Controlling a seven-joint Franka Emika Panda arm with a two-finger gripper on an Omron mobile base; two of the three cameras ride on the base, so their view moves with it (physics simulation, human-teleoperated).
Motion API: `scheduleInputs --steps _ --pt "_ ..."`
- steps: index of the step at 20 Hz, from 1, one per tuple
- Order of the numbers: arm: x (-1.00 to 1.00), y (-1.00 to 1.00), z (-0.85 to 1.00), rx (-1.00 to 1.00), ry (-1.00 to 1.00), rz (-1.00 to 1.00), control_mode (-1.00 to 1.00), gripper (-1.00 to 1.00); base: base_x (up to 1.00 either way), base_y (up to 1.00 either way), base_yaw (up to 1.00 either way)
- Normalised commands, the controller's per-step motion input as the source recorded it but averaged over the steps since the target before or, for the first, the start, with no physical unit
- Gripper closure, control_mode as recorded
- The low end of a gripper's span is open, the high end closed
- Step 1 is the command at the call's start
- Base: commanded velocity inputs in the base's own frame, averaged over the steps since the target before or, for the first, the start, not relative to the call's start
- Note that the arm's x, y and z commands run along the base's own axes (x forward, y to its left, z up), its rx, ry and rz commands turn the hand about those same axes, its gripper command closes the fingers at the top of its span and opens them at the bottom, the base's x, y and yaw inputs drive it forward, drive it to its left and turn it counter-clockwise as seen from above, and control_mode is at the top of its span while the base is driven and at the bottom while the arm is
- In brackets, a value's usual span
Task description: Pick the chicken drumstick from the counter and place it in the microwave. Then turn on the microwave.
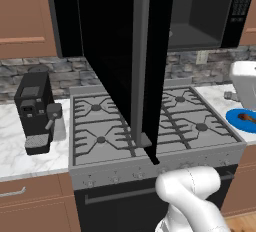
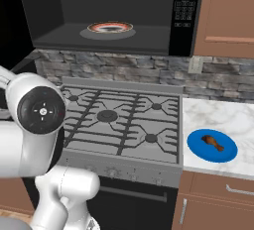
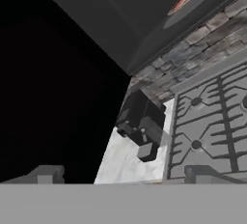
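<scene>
Swung wide toward me, the microwave [image 1: 200, 11] door [image 1: 120, 51] is the nearest thing, a tall black slab hanging over the gas stove [image 1: 150, 126] and blocking much of the left base view; its one grey bar handle [image 1: 140, 61] runs down its edge. Behind it the microwave's grey cavity stands open above the stove, with one round turntable plate [image 2: 110, 27] rimmed in red on its floor and one button panel [image 2: 184, 6] at its right edge.

Below, the stove shows four burners I can count under dark grates, with the black oven front [image 2: 134, 199] beneath. White marble counter [image 2: 223, 120] flanks the stove on both sides (brown drawers underneath). On the left stretch stands one black coffee machine [image 1: 35, 111], close to the stove's edge. On the right stretch lies one blue plate [image 2: 212, 145], and the single chicken drumstick [image 2: 213, 143] rests on it, well apart from the microwave and from my hand. My own raised white hand shows near the plate in the left base view, cut off by the frame.

My gripper [image 3: 123, 175] looks along the inside of the door toward the coffee machine; its two grey fingertips [image 3: 48, 174] sit far apart at the bottom of the hand view, nothing between them.
</scene>
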Motion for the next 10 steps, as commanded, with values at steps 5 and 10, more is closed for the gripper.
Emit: scheduleInputs --steps 5,10 --pt "0.01 -0.37 0.0 -0.32 0.0 0.0 -1.0 -1.0 0.0 0.0 0.0" --pt "0.04 -0.34 0.0 -0.44 0.01 0.0 -1.0 -1.0 0.0 0.0 0.0"
